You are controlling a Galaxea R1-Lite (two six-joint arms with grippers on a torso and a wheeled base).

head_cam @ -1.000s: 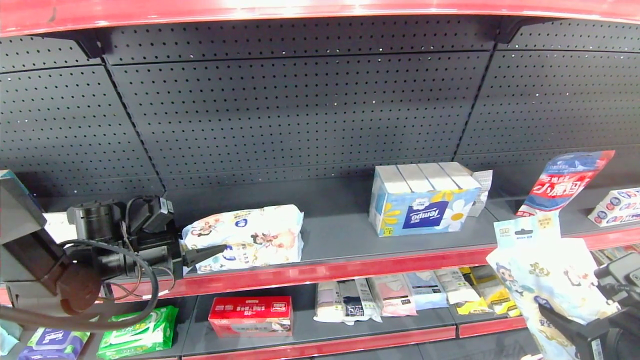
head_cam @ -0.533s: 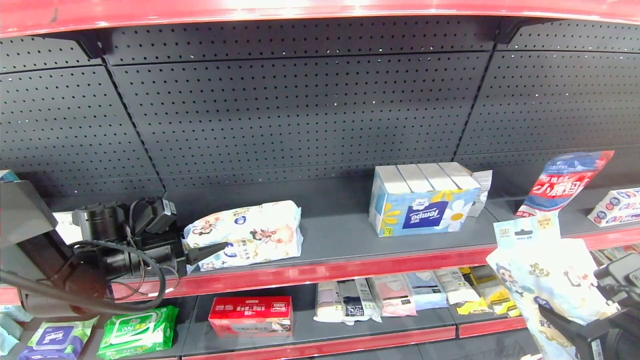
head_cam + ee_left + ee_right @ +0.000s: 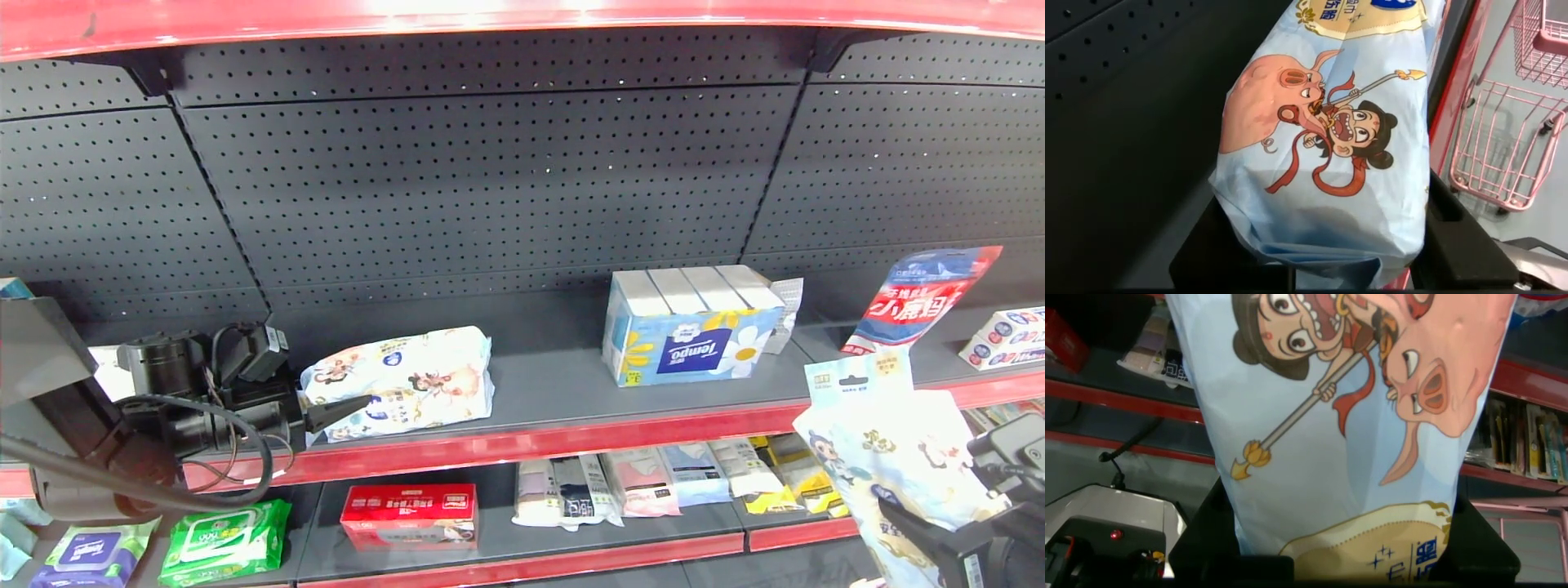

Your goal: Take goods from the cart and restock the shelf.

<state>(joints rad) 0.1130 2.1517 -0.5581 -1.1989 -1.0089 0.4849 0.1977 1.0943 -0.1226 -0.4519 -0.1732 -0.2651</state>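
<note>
The left gripper (image 3: 331,404), fingers still clasping the cartoon pack (image 3: 400,382), has nudged it slightly deeper on the shelf (image 3: 555,376), so I judge letting go comes next, while the right gripper (image 3: 922,523) clamps a second pack (image 3: 890,457) in front of the shelf.

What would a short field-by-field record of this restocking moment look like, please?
Left gripper: closed on the shelf pack, which lies on the middle shelf
Right gripper: closed on the held pack, upright in front of the shelf's right end, not yet placed
Also on middle shelf: tissue box, right of the shelf pack, apart from it
Lower shelf: red box, green wipes pack
</note>
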